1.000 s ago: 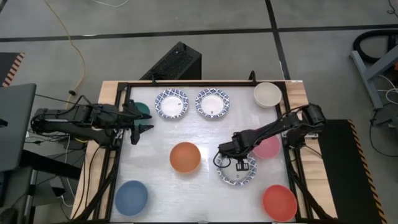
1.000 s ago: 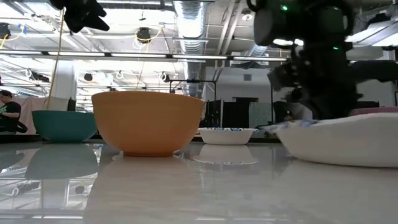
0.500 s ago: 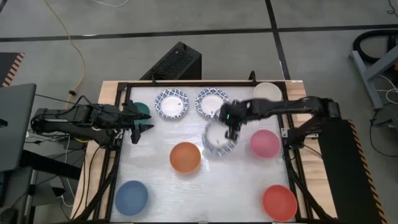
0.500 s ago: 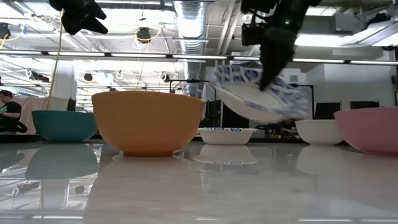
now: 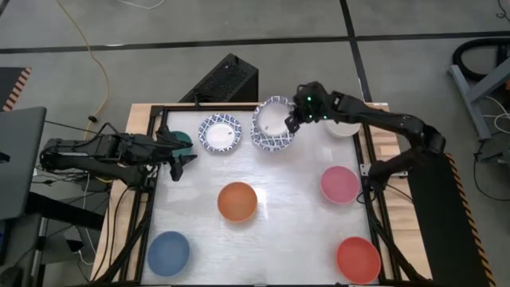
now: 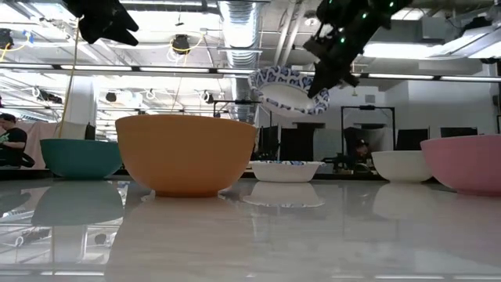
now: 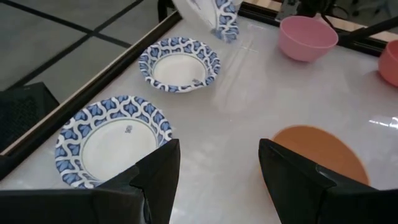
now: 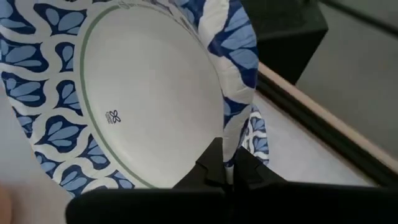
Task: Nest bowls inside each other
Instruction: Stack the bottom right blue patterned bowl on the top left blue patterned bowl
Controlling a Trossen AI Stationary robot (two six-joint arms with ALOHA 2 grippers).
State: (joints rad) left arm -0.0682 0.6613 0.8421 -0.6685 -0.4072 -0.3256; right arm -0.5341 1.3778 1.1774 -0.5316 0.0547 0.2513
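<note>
Table rear: right hand (image 5: 292,119) pinches tilted patterned bowl (image 5: 271,123) aloft; left hand (image 5: 185,159) spread.

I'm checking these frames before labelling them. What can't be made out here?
- Green bowl: high view, mostly hidden under the left tool.
- Patterned bowl on the table below the carried bowl: high view, almost covered by it.
- Right tool: right wrist view, fingertips hidden by the rim they pinch.
- Blue and red bowls: outside the low view.
</note>
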